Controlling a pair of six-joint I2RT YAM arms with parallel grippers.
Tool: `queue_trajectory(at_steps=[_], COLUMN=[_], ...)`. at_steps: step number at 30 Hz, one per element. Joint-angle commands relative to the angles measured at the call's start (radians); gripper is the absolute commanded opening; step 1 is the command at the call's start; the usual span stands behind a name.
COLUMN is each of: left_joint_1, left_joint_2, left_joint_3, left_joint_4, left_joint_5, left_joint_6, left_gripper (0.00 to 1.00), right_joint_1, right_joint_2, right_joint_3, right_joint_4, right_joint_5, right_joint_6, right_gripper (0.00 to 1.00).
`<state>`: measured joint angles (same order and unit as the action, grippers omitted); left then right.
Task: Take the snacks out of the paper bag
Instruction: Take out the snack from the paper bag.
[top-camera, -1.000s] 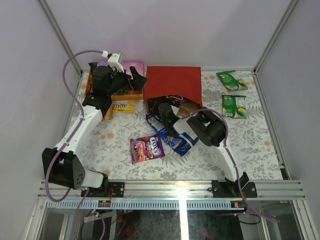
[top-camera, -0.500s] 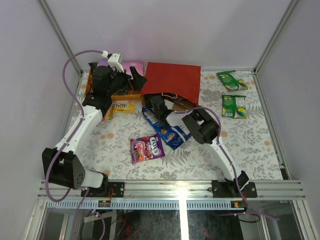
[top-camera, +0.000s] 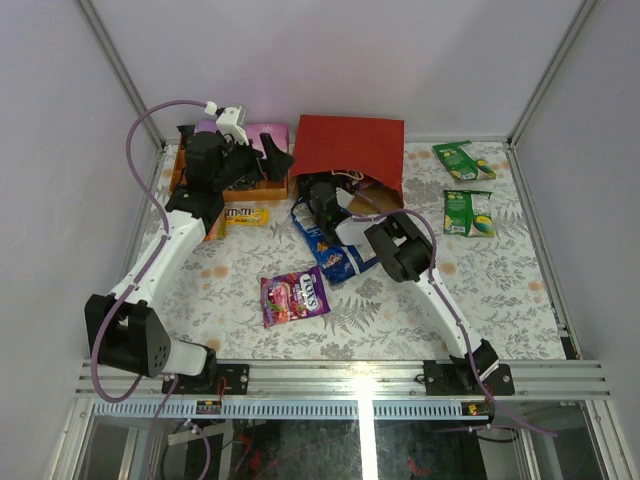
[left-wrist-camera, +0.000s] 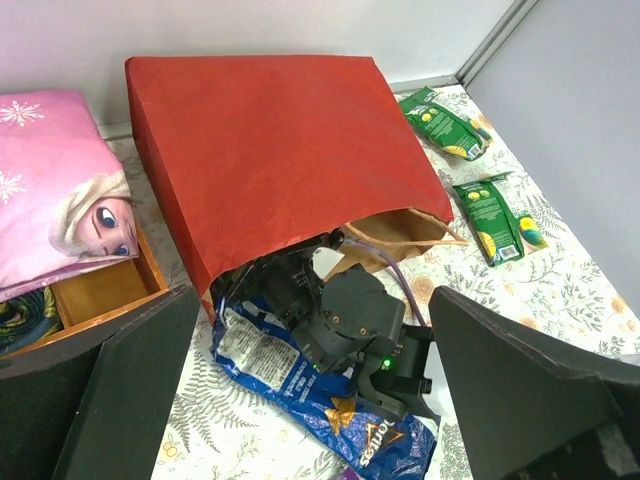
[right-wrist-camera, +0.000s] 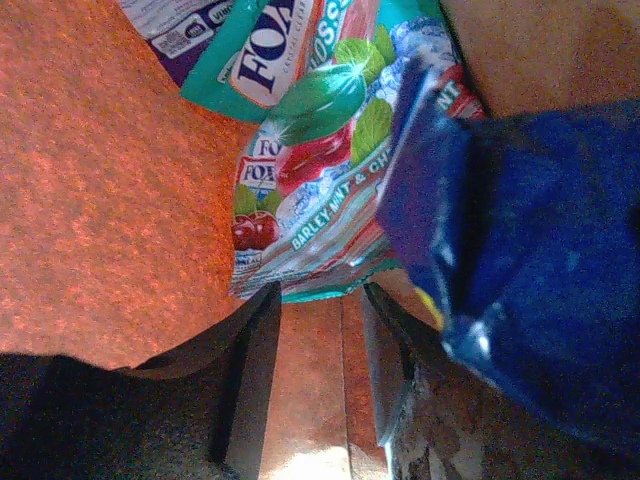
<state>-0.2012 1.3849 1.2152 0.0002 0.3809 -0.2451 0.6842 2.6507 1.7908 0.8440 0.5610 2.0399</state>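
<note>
Our right gripper (right-wrist-camera: 320, 292) sits deep in the mouth of the red paper bag (top-camera: 350, 150). Its jaws stand narrow, with a slit of brown paper showing between them, and we see nothing clamped yet. Just at the tips, in the middle of the wrist view, lies the lower sealed edge of a teal Fox's candy packet (right-wrist-camera: 320, 170). We judge it light, flat and glossy, so slippery on its faces. It is best pinched on that crimped seam, where the film is doubled and stiffer. The blue Doritos bag (right-wrist-camera: 530, 270) overlaps its right side, lying half out of the bag mouth, and may drag along. Its chips would crush under a hard squeeze. A purple packet (right-wrist-camera: 175, 35) peeks in at the upper left. Our left gripper (top-camera: 262, 158) hangs wide and empty at the upper left of the overhead frame, near the wooden box (top-camera: 178, 165).
</note>
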Motion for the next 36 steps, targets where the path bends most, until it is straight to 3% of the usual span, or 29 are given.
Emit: queue_trajectory(at_steps=[1,3,6,11,17,19,23,27,32,36], left_joint_1=[0.005,0.005,0.005,0.006,0.005,0.005,0.005,0.006,0.005,0.006], left_joint_2=[0.015,0.015,0.013,0.015,0.026,0.029,0.026,0.028,0.033,0.034], left_joint_3=[0.006,0.008,0.009,0.012,0.021,0.02,0.022,0.023,0.023,0.023], left_joint_4=[0.031,0.03,0.026,0.022,0.019,0.018,0.014,0.01,0.012,0.011], left_joint_5=[-0.008,-0.008,-0.009,-0.014,-0.012,-0.01,-0.018,-0.024,-0.021,-0.019], left_joint_6=[0.02,0.02,0.022,0.026,0.029,0.029,0.035,0.038,0.037,0.036], left_gripper=[1.0,1.0,1.0,1.0,1.0,1.0,1.0,1.0,1.0,1.0], right_joint_1=[-0.046,-0.052,-0.058,-0.067,-0.067,-0.071,-0.082,-0.096,-0.113,-0.12], right_joint_2=[0.048,0.048,0.058,0.098,0.085,0.109,0.172,0.215,0.196,0.132], right_joint_3=[0.009,0.029,0.082,0.202,0.207,0.242,0.352,0.427,0.395,0.296], right_joint_4=[-0.066,-0.108,-0.176,-0.271,-0.301,-0.306,-0.331,-0.348,-0.313,-0.243], right_joint_5=[0.033,0.024,0.007,-0.018,-0.032,-0.029,-0.03,-0.031,-0.045,-0.066], right_joint_6=[0.298,0.304,0.304,0.309,0.298,0.308,0.305,0.283,0.262,0.226], right_gripper=[0.55,0.73,0.87,0.92,0.95,0.88,0.59,0.42,0.02,0.0])
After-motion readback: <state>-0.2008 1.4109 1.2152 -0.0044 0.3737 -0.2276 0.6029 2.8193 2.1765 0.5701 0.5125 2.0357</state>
